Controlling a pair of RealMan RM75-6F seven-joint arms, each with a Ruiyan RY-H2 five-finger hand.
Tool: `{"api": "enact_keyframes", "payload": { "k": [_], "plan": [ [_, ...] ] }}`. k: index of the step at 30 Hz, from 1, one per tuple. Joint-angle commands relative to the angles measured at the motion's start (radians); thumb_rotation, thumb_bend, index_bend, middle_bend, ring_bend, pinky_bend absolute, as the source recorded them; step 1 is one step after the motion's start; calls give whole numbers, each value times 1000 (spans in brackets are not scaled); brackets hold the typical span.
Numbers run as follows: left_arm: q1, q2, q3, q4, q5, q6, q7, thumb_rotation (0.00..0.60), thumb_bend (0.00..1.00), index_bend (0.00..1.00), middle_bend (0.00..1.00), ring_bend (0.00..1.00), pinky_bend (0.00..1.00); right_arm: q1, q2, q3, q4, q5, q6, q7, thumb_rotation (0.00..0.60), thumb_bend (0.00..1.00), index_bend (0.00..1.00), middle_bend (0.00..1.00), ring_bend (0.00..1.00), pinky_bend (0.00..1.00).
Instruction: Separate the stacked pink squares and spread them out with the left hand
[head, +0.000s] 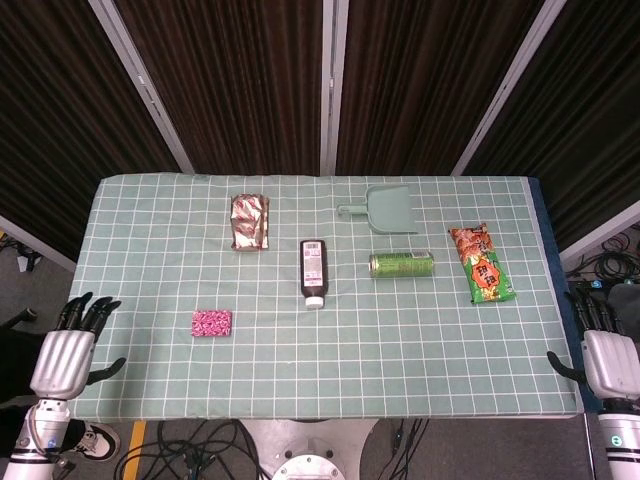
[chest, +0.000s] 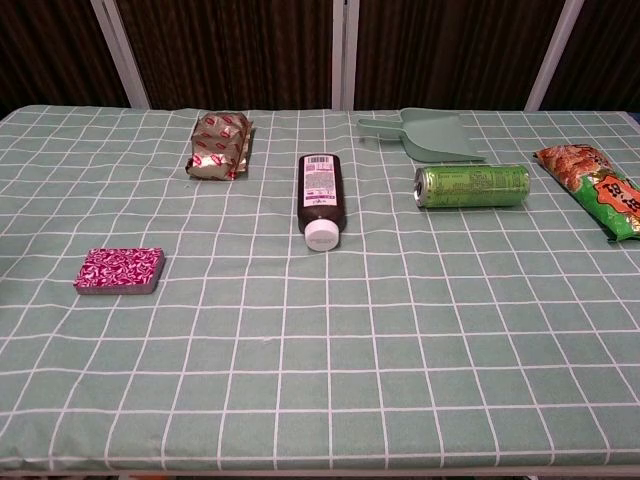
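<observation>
One neat stack of pink squares (chest: 119, 270), patterned pink and white.

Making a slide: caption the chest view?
Pink squares stacked near left; bottle, can, dustpan and snack packs lie beyond.

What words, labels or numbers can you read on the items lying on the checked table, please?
Dark brown bottle with white cap: white label with a barcode, print too small to read.
Green drink can: lettering blurred.
Orange and green snack bag: large characters, not legible.
Crumpled foil packet: red marks, unreadable.
Pink patterned stack: no text.
</observation>
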Motion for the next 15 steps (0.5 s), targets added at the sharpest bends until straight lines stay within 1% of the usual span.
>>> {"api": "enact_keyframes", "payload": {
  "k": [1, 6, 11, 15],
  "plan": [
    [0, 0, 1, 0, 0, -1, -1, 600, 136, 159, 137, 25, 93, 0, 0, 0, 1, 0, -1, 1, 600, 155, 0, 0, 0, 0],
    [-4, 3, 1, -7, -3, -10, -7, 600, 136, 159, 137, 26, 93, 1, -1, 0, 3, 2, -3, 1, 600, 155, 0, 0, 0, 0],
    [-30, 4, -8, -20, 4, -38, -10, 600, 137, 159, 137, 25, 93, 2, 0, 5, -3, -1, 6, -4, 600, 155, 0, 0, 0, 0],
    [-62, -19, -15, 0, 20, -74, -65, 600, 136, 159, 156, 25, 93, 0, 2, 4, -19, -3, 11, -14, 600, 155, 0, 0, 0, 0]
  ]
}}
